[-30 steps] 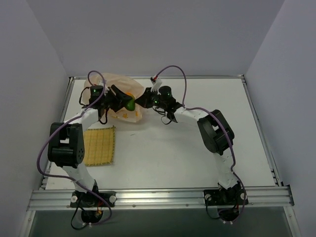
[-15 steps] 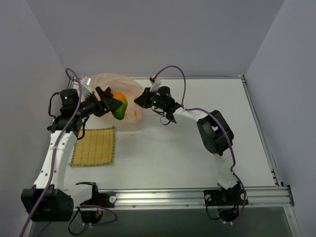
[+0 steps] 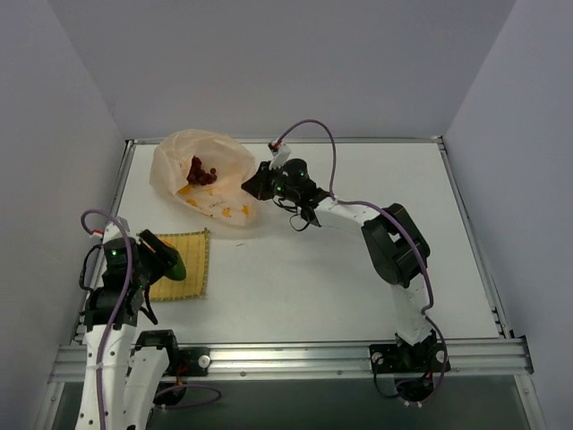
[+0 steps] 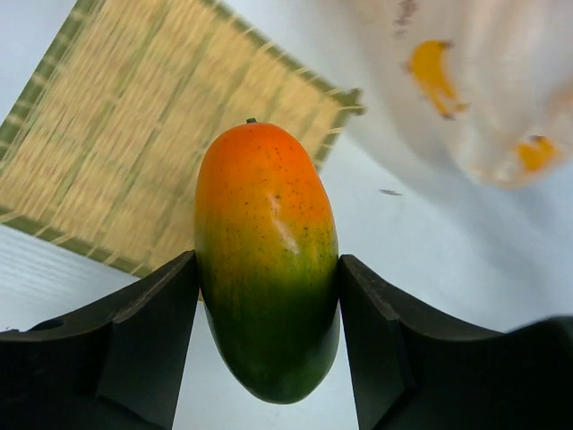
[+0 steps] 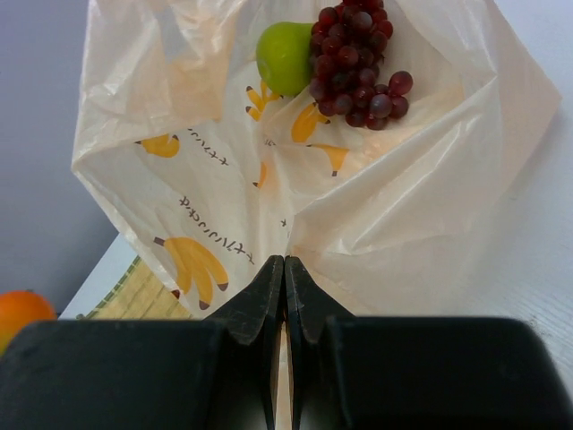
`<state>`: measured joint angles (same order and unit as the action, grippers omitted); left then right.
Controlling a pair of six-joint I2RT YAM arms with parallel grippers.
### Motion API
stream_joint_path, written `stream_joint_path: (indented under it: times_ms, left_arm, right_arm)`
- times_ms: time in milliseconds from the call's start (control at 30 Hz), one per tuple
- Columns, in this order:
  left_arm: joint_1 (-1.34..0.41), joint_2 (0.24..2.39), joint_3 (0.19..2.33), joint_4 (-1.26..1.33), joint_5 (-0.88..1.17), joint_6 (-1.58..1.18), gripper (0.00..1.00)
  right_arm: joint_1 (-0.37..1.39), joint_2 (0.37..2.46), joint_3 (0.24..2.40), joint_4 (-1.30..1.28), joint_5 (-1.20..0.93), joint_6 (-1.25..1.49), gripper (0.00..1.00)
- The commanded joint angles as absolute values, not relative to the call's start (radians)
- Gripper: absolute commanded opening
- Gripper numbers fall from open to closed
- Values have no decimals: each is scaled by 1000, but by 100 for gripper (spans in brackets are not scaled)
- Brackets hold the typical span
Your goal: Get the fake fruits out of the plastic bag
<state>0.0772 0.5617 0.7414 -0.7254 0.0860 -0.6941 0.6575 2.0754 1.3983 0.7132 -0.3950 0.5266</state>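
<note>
Left gripper (image 4: 267, 269) has swung back, clamping fake mango (image 4: 266, 233) above mat (image 4: 107, 152).

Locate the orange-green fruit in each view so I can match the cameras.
Top external: lower left, orange-green fruit in the left gripper, over the yellow woven mat.
Left wrist: fruit centre frame, clamped between the jaws.
Right wrist: only an orange end, likely the fruit, at the bottom-left edge, past the plastic bag the right gripper pinches.
Shared landmark: the mat, in all three views.
</note>
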Motion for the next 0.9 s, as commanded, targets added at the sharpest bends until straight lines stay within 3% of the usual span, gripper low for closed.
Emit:
stream_joint_path:
  times_ms: [0,300,633,733,767,867]
  left_arm:
    - [84,595,701,-610,-63,-797,2]
    - [83,825,542,-238,-262,-857,2]
    - [84,1117,614,-83,-356,-919,3]
    - [86,1153,589,-46,-360,-928,13]
    - [84,1164,588,-48,-367,-930,26]
    - [84,1190,584,-54,-371,-936,38]
  right_arm:
    - [672,2000,1408,709,-387,492,0]
    - [673,2000,1413,704,-422,480,0]
    - [675,2006,1401,706,-442,477,0]
    - [678,2005,1397,707,-445,477,0]
    - [678,2005,1399,709,-443,479,0]
    - [681,1997,1394,710,-446,477,0]
